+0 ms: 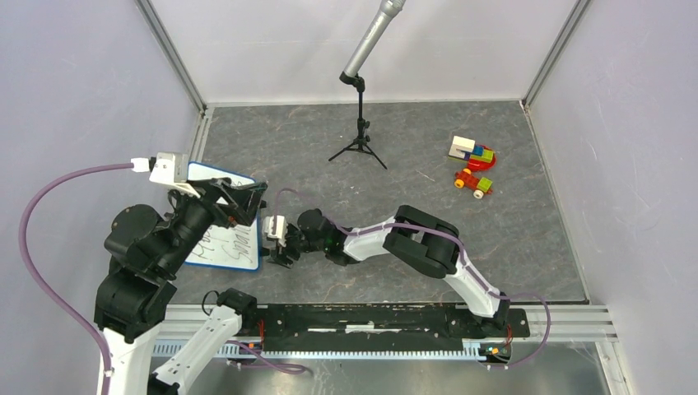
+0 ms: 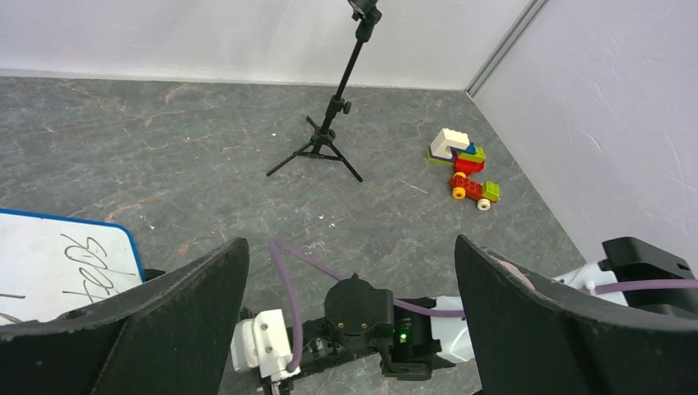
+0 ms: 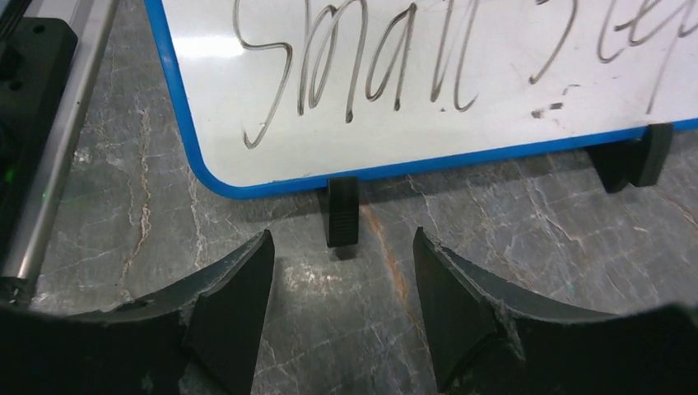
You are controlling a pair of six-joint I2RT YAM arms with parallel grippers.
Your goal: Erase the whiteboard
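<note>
The whiteboard (image 1: 221, 253) lies flat at the table's left, with a blue rim and black handwriting; my left arm covers much of it. My left gripper (image 1: 247, 197) hovers over its right edge, open and empty. In the left wrist view a corner of the whiteboard (image 2: 62, 259) shows at the left, and the left gripper (image 2: 352, 271) stands wide open. My right gripper (image 1: 273, 247) is low just right of the board, open and empty. In the right wrist view the right gripper (image 3: 342, 276) faces the whiteboard (image 3: 428, 90), a short way from a black clip (image 3: 342, 211) on its rim.
A black tripod stand (image 1: 360, 140) with a grey tube stands at the back centre. A toy of coloured blocks (image 1: 473, 164) lies at the back right. A second clip (image 3: 634, 160) sits further along the rim. A metal rail (image 1: 379, 317) runs along the near edge.
</note>
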